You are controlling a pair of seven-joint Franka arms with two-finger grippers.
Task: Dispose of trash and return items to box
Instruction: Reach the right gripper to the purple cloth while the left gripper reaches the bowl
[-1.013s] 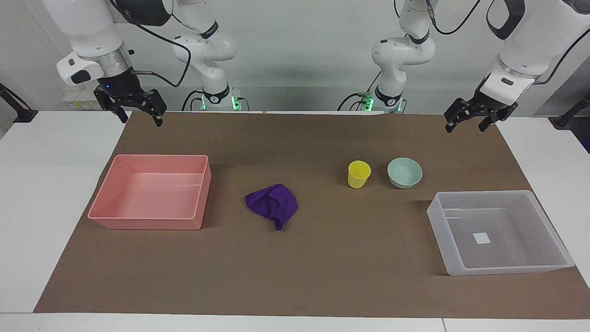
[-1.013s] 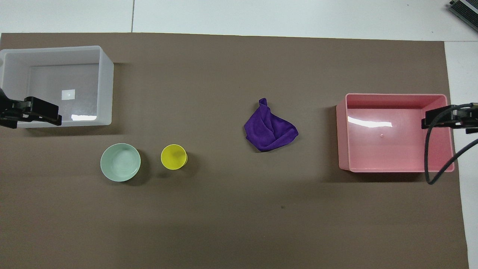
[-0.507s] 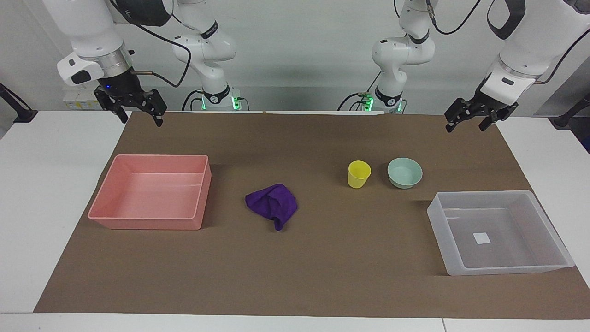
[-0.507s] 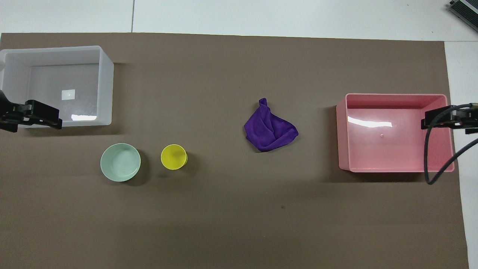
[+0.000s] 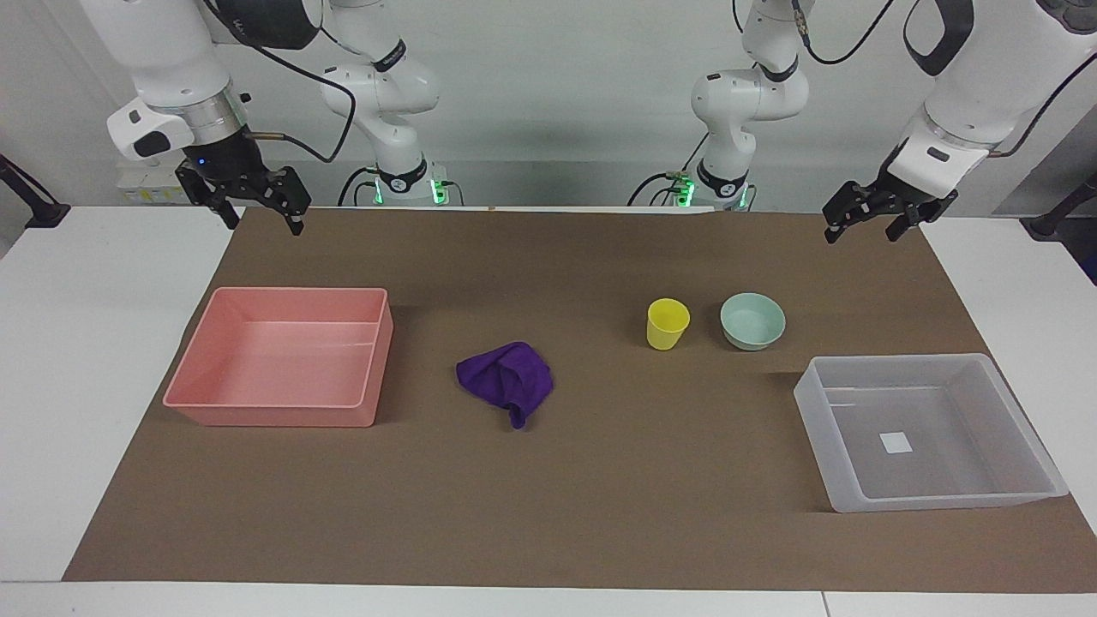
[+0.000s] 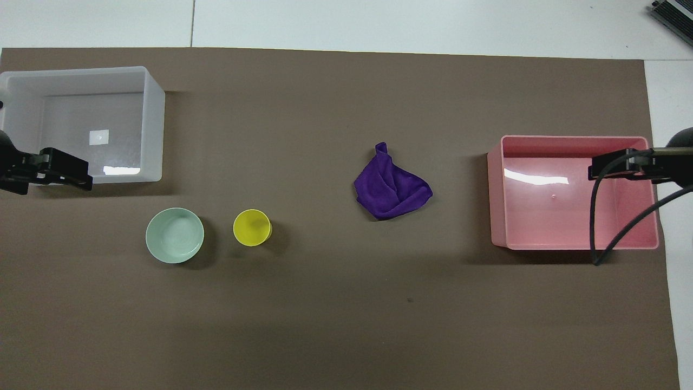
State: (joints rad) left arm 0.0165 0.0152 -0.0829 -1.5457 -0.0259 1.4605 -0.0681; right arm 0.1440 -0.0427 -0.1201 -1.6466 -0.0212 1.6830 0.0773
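Note:
The yellow cup stands upright on the brown mat, beside the mint-green bowl. The clear-white box is empty and lies farther from the robots than the bowl, toward the left arm's end. A crumpled purple cloth lies mid-mat. My left gripper is open and raised by the clear-white box. My right gripper is open and raised over the pink bin. Both hold nothing.
An empty pink bin sits toward the right arm's end of the mat. The brown mat covers most of the white table. The right arm's black cable hangs over the pink bin in the overhead view.
The right gripper has shifted slightly toward the middle of the table. The left gripper has barely moved. The objects have not moved.

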